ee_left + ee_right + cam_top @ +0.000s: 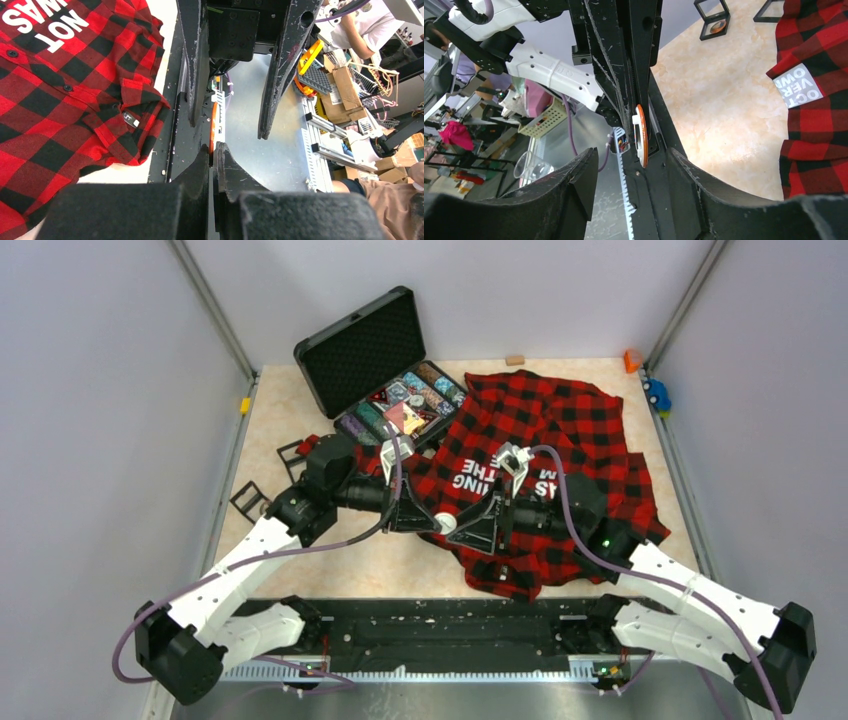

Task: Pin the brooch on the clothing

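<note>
A pale, marbled tabletop [400, 560] fills the middle of the overhead view. A red-and-black checked flannel shirt [560, 420] lies crumpled over its centre and right side, with white block lettering across the cloth. In the upper centre of the frame, just left of the shirt, a black case [365, 345] stands open. Its foam-lined lid is raised and its tray is packed with small colourful pieces.

Two black-and-white arms reach in from the lower corners and meet tip to tip in the centre of the frame, at the shirt's lower left edge.

The left end effector [214, 150] is closed tightly on the brooch [642, 135], a thin round disc seen edge-on, orange with a white part, pinched between the black fingers. The right end effector [631, 157] faces it with its jaws apart, one finger on each side of the brooch and of the fingers holding it. It grips nothing.

The brooch is held beside the shirt's edge, not pinned to the cloth. It does not touch the cloth.

Small black display stands [290, 455] sit on the bare tabletop in the left half of the overhead frame, below and left of the case.
</note>
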`<state>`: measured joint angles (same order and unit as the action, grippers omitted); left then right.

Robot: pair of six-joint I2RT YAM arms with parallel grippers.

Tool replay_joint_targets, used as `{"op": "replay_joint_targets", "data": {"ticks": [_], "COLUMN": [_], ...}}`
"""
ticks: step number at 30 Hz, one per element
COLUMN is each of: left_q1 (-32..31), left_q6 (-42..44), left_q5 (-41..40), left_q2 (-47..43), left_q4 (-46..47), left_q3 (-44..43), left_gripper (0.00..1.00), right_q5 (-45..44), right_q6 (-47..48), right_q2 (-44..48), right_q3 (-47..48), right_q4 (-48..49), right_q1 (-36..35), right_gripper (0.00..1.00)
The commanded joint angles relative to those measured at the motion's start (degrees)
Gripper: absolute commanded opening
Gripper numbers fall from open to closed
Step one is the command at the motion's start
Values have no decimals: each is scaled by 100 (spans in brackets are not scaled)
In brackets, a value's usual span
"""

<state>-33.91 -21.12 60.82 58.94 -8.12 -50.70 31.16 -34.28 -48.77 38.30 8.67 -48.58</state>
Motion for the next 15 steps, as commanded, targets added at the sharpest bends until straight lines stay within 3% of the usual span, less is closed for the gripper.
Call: {"op": "replay_joint_targets", "data": {"ticks": [1,15], "left_q1": [-6,-2], "left_q6": [-6,-14], "left_q5": [-1,90], "left_q2": [-175,-113], "left_q4": [197,201], "left_q3": [-38,-49], "left_gripper": [0,0], "right_q5": [19,-263], "right_q6": [-67,-63], "right_q2": [28,-63], "right_q3": [301,180], "right_q4": [96,252], "right_q1": [32,31], "right_gripper": [51,32]}}
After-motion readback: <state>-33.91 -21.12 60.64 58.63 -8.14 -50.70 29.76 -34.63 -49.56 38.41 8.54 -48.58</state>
